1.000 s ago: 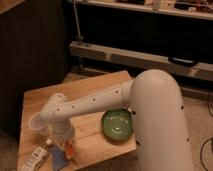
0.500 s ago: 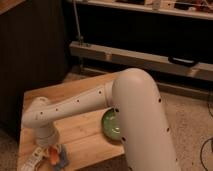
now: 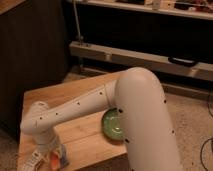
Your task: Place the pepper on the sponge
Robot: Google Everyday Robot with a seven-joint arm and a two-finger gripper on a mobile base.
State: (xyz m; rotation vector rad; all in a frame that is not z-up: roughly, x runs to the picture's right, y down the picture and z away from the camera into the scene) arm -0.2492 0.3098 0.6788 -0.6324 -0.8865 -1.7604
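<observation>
My white arm reaches from the lower right across the wooden table (image 3: pixel 75 100) to its front left corner. The gripper (image 3: pixel 49 151) hangs low there, right over the task objects. The pepper (image 3: pixel 54 160) shows as a small orange piece just under the gripper. The blue-grey sponge (image 3: pixel 63 155) lies right beside it, touching or partly beneath it. Whether the pepper rests on the sponge or is still held is hidden by the wrist.
A white-and-grey remote-like object (image 3: pixel 32 161) lies at the table's front left edge, next to the gripper. A green bowl (image 3: pixel 113 125) sits mid-table, half hidden by my arm. A dark cabinet stands behind the table, with carpet to the right.
The arm has swung left and toward the table's front edge, bringing the gripper over the sponge and remote. The upper arm now hides more of the green bowl.
</observation>
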